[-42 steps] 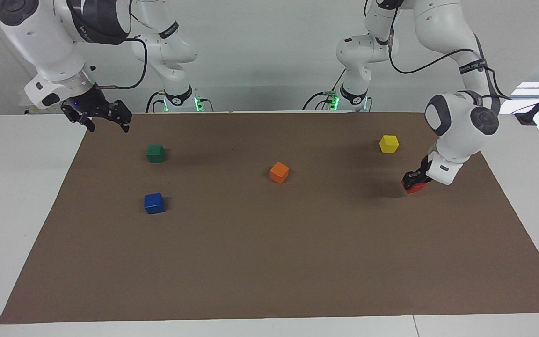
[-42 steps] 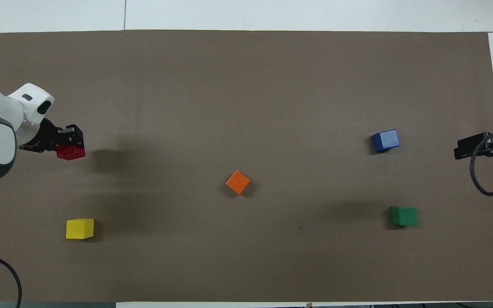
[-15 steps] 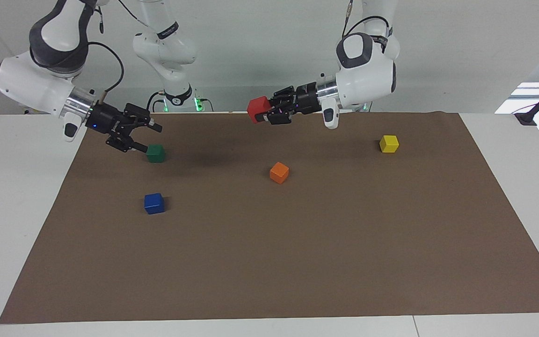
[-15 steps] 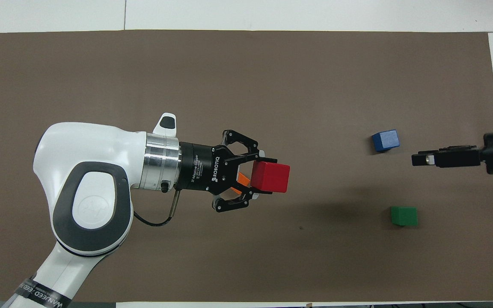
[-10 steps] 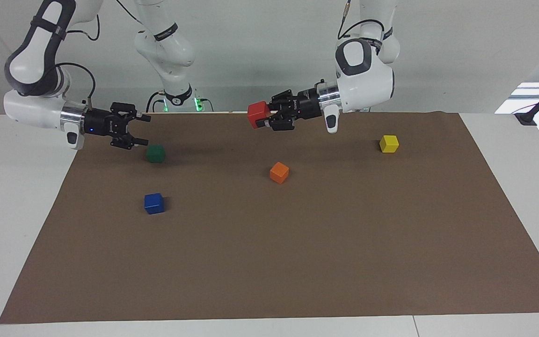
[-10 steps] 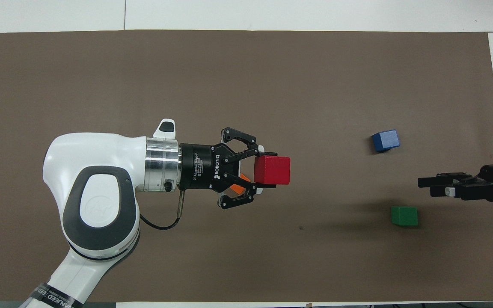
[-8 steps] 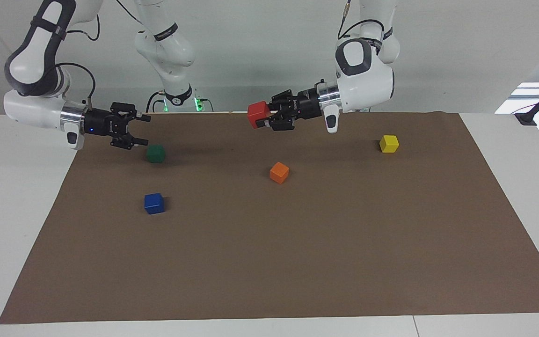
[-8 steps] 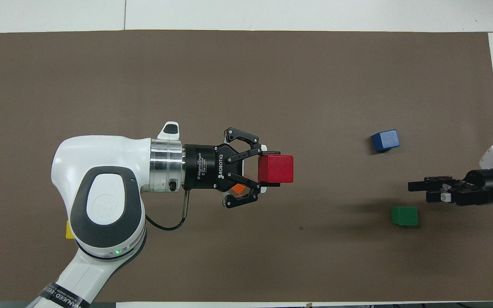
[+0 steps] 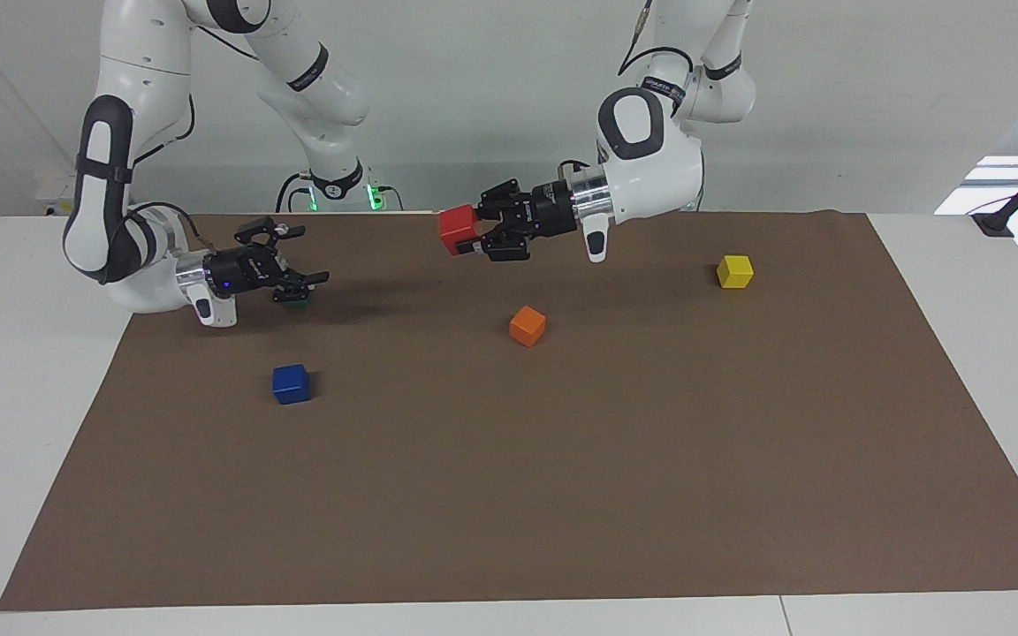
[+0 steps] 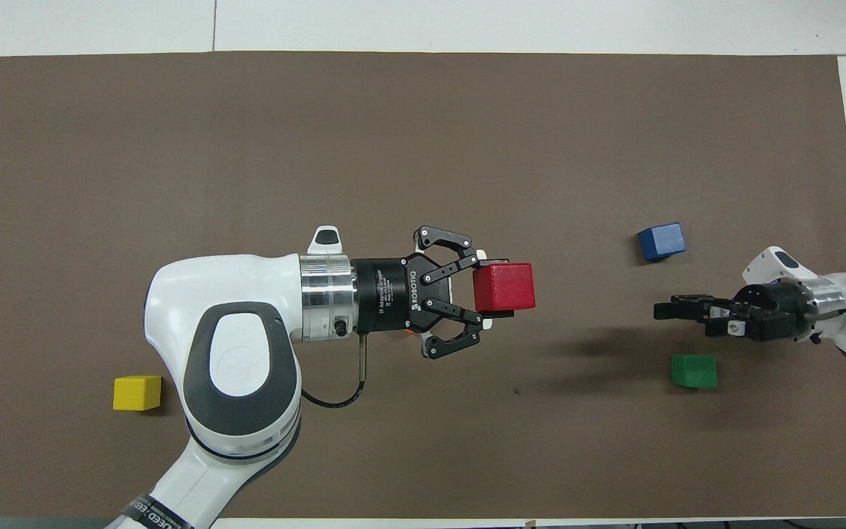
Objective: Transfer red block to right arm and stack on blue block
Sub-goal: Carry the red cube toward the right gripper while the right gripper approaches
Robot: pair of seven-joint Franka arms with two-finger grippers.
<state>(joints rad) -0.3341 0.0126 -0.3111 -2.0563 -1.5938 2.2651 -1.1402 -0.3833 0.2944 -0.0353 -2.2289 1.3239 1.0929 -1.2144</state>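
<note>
My left gripper [image 9: 476,238] is shut on the red block [image 9: 455,228] and holds it out sideways in the air over the middle of the mat; it also shows in the overhead view [image 10: 495,288] with the red block [image 10: 504,286]. My right gripper [image 9: 301,254], with the blue wrist light, is open and empty, raised and pointing at the red block with a clear gap between them. In the overhead view it [image 10: 669,308] hangs between the blue block [image 10: 661,241] and the green cube. The blue block [image 9: 291,383] sits alone on the mat.
A green cube [image 10: 693,371] lies beside my right gripper, which partly covers it in the facing view [image 9: 299,303]. An orange cube [image 9: 527,325] lies mid-mat, hidden under my left gripper from above. A yellow cube [image 9: 734,270] sits toward the left arm's end.
My left gripper lifted the red block and carried it over the mat's middle, toward the right arm's end. My right gripper turned level, came lower and reached toward the red block.
</note>
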